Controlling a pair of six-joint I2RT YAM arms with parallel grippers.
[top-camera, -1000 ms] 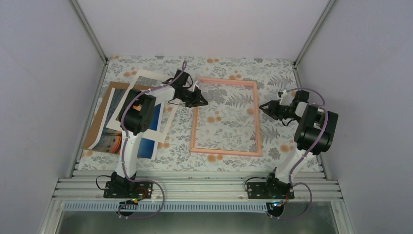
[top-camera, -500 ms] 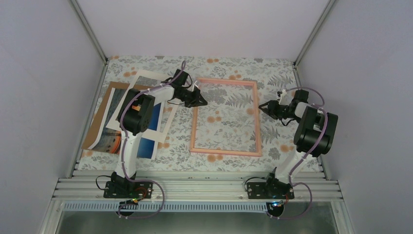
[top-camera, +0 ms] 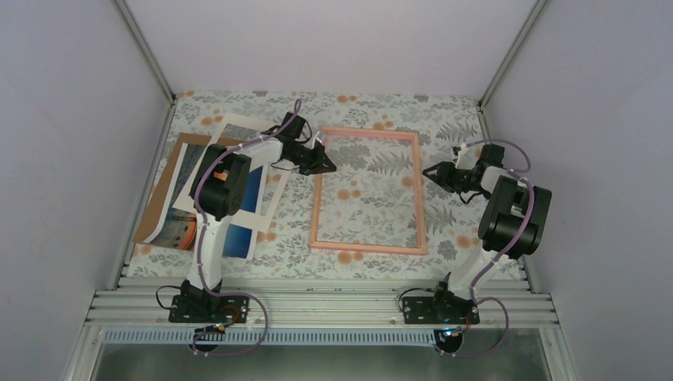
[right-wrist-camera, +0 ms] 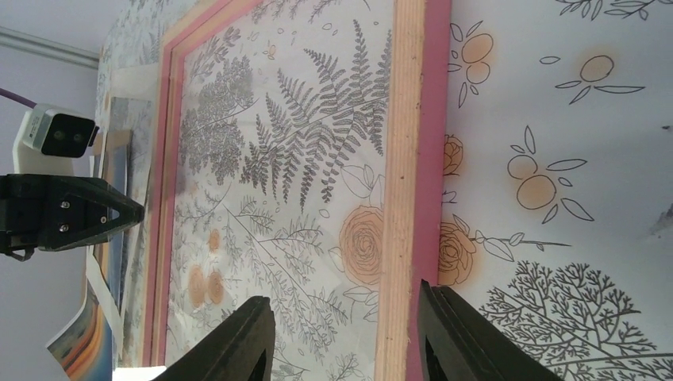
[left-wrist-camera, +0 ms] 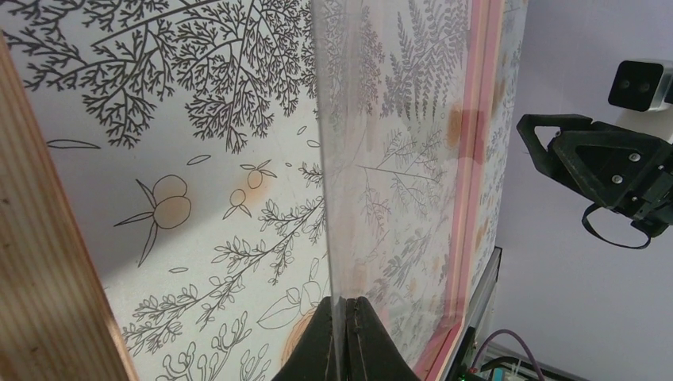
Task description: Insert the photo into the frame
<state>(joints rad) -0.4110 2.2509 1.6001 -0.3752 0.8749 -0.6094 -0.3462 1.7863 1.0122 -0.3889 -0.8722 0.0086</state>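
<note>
The left gripper [left-wrist-camera: 343, 337] pinches the clear pane [left-wrist-camera: 389, 159] by its left edge, probably to open the frame [top-camera: 367, 248]. The right gripper [right-wrist-camera: 349, 341], spread, hovers just outside the frame's right rail. The photo [top-camera: 238, 236] lies left, under the white mat [top-camera: 230, 127].

Robot lab test cell: plain pale walls [top-camera: 63, 119] upper frame, aluminium profile rail [top-camera: 317, 305] along bottom, floral-covered bench [top-camera: 365, 107] centre, left arm base [top-camera: 197, 302] and right arm base [top-camera: 435, 305] bolted on.
</note>
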